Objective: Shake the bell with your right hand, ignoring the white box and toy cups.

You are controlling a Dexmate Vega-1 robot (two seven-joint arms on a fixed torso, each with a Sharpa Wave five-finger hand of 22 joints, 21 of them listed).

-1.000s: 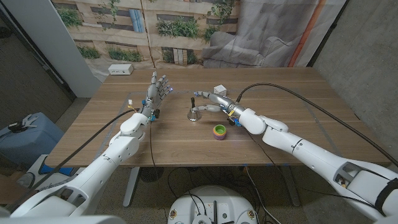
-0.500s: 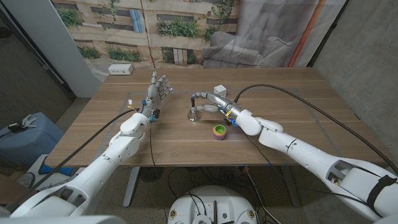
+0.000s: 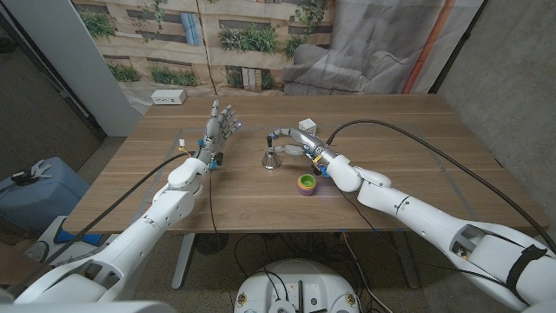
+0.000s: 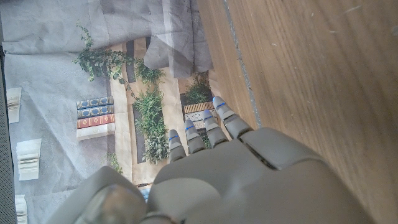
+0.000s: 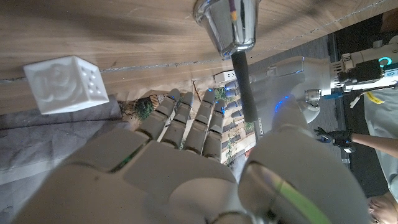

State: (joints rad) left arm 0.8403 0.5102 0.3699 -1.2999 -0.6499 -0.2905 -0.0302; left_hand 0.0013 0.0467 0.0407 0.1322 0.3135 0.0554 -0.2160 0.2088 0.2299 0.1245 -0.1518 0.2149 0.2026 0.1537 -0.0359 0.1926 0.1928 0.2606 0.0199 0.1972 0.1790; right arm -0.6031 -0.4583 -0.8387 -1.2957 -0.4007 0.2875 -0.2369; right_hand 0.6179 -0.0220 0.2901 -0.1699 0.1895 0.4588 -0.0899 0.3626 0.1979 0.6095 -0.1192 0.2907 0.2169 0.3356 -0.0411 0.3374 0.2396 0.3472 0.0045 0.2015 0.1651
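- While the right arm is doing the work, the left hand (image 3: pixel 220 124) is waiting at the table's left, fingers spread and pointing toward the table's far side, holding nothing and standing well apart from the bell (image 3: pixel 272 157).
- The bell is standing near the table's middle, metal cup down on the wood, its dark handle pointing upright.
- The right hand (image 3: pixel 294 142) is hovering just right of and over the handle, fingers curling round it; whether they are actually gripping it, I cannot tell.
- The toy cups (image 3: pixel 306 183) are sitting nearer, the white box (image 3: pixel 307 125) farther.
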